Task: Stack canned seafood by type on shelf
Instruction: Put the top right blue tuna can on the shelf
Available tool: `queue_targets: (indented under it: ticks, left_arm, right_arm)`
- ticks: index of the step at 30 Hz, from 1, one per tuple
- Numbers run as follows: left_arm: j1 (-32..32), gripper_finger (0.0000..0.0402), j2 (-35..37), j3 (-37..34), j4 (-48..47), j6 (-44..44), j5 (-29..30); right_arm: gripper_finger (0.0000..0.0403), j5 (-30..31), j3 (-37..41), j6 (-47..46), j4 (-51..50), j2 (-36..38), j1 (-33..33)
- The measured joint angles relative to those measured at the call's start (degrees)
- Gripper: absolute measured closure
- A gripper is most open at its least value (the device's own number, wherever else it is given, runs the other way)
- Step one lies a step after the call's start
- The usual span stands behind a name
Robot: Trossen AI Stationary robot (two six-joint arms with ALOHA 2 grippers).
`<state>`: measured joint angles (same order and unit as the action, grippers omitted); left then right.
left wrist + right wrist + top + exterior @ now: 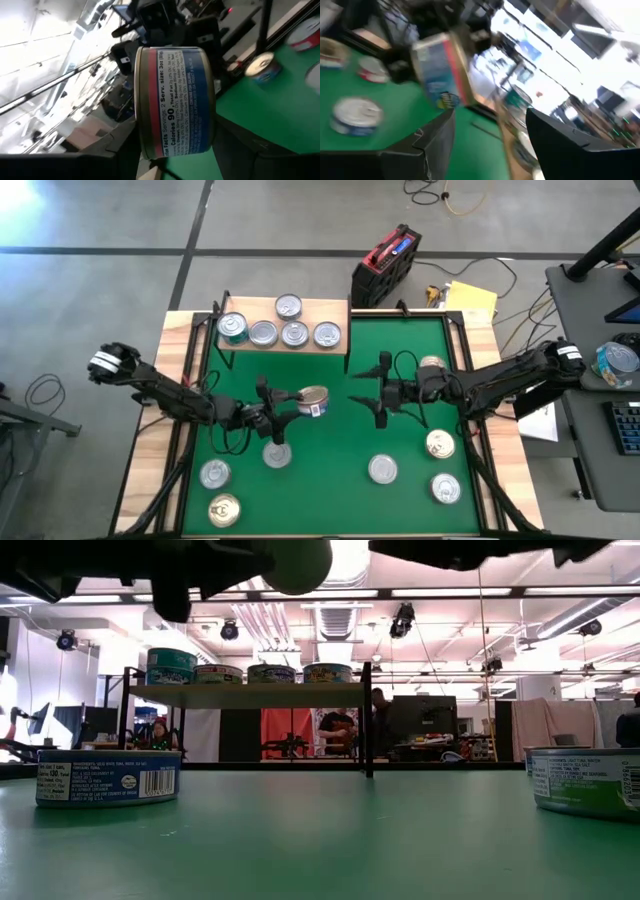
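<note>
I have the left end effector clenched on a tin, lifted above the green mat near its middle. The shelf lies straight beyond it, toward the far edge, its long axis running side to side, with five tins already on the board; neither arm is clearly the nearer one. The right end effector hovers just across from the held tin, fingers spread and holding nothing. More tins sit on the mat, nearer me. The left wrist view shows the tin held about level, label facing the camera, which the overhead hardly reveals. The low view shows the shelf tins in a row, two teal tins stacked at the left end.
</note>
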<state>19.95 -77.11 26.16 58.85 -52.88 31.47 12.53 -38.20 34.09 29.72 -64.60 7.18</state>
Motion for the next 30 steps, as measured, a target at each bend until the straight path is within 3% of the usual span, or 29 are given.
queue_targets:
  ticks: [10,15,23,30]
  left_arm:
    - [-3.2,0.0215,-0.2,1.2,-2.5,-2.5,0.3]
    - [-3.1,0.0215,-0.3,1.1,-3.4,-1.2,-0.3]
    - [-3.2,0.0215,-0.3,1.1,-3.3,0.0,-0.6]
    - [-3.2,0.0214,-0.4,2.0,-4.0,-0.6,-0.7]
  right_arm:
    - [0.0123,-0.9,-19.9,-3.0,-29.4,-7.3,-0.1]
    - [0.0095,-0.9,-27.9,-4.1,-39.5,-11.9,-0.2]
    - [0.0064,-0.9,-33.4,-8.8,-46.0,-17.9,0.0]
    - [0.0074,-0.9,-33.7,-6.8,-43.8,-18.8,0.1]
